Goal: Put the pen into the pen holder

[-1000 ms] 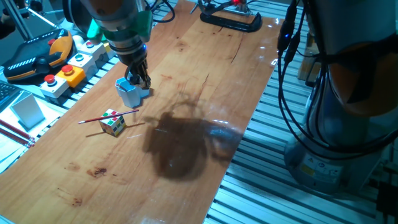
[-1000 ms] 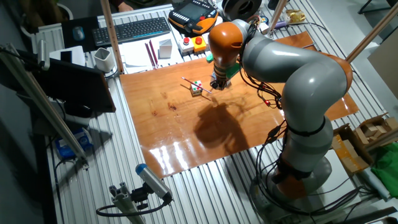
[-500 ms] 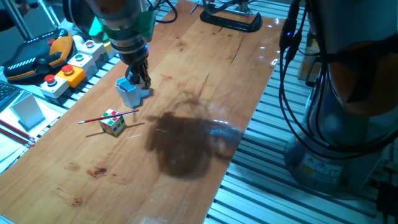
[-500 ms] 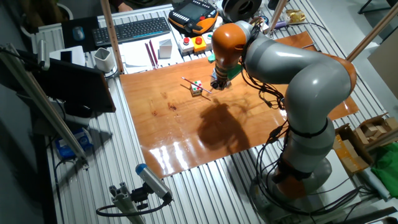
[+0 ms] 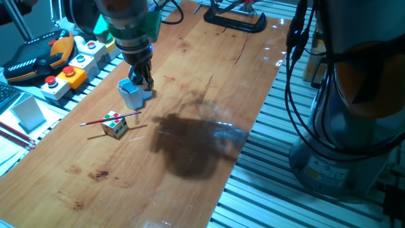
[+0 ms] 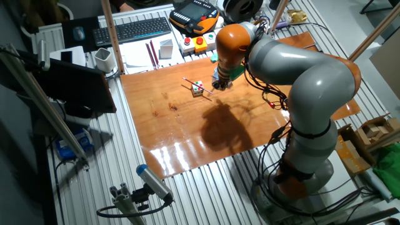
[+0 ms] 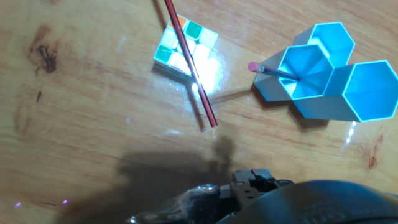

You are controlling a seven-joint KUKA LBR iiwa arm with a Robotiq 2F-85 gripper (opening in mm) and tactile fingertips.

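Observation:
The pen (image 7: 191, 67) is a thin red stick lying across a small colour-sticker cube (image 7: 186, 48); it also shows on the cube as the pen (image 5: 109, 118). To its right stands a cluster of light-blue hexagonal cups. The cup nearest the cube is the pen holder (image 7: 292, 92), also seen as the pen holder (image 5: 131, 94). A dark thin stick with a pink tip (image 7: 254, 66) leans out of it. My gripper (image 5: 145, 82) hangs just above the cups, and the gripper (image 6: 217, 85) shows there too. Its fingers read as one dark mass. They show at the bottom of the hand view.
A shorter matching cup (image 5: 147, 94) touches the holder. A button box (image 5: 66, 75) and an orange pendant (image 5: 38, 57) lie beside the table's left edge. A black clamp (image 5: 235, 20) sits at the far end. A mirror block (image 5: 28, 111) stands off the table at the left.
The arm has drifted slightly to the right above the cups, and its shadow on the table has shifted with it. The pen, the cube and the cups have not moved.

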